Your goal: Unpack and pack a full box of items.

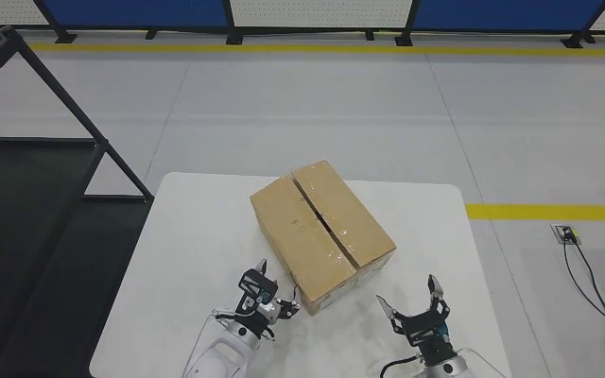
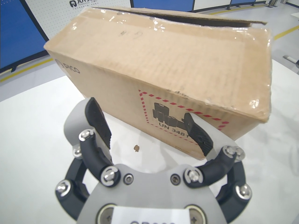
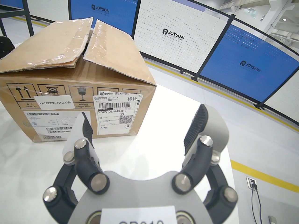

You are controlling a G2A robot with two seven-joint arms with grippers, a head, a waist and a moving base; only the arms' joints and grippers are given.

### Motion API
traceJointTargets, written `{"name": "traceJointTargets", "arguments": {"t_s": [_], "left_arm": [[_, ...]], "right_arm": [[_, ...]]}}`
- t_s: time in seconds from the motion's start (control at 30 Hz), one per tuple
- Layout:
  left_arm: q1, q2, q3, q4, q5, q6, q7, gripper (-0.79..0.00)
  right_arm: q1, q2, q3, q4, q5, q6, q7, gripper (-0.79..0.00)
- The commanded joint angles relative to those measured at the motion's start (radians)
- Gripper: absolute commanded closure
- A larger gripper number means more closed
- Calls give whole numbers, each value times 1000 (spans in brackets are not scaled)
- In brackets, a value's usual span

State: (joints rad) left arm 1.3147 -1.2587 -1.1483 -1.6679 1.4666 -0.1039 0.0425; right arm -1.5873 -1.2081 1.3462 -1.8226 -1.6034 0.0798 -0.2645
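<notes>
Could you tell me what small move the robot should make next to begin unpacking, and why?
Probably raise the right gripper to the near end of the seam and pry up a flap. The box sits shut, but its flaps lie loose with a gap between them, and the right gripper is open, empty and facing that end.

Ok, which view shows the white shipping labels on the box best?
The right wrist view: the labels face that camera on the near side of the box, large and nearly head-on. The top view looks down on the flaps, so that side is a thin sliver. The left wrist view faces a different side, bearing a red-dashed marking.
</notes>
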Motion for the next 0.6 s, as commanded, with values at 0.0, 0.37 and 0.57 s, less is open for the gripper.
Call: {"name": "traceJointTargets", "arguments": {"t_s": [0.0, 0.37, 0.57], "left_arm": [[4, 0, -11, -6, -13, 4, 5, -785], [83, 17, -208, -67, -153, 11, 53, -785], [105, 21, -282, -61, -175, 79, 57, -785]], "right_arm": [[17, 1, -4, 12, -66, -3, 0, -785], [110, -7, -74, 53, -510, 229, -69, -785], [117, -9, -72, 54, -552, 263, -35, -785]]}}
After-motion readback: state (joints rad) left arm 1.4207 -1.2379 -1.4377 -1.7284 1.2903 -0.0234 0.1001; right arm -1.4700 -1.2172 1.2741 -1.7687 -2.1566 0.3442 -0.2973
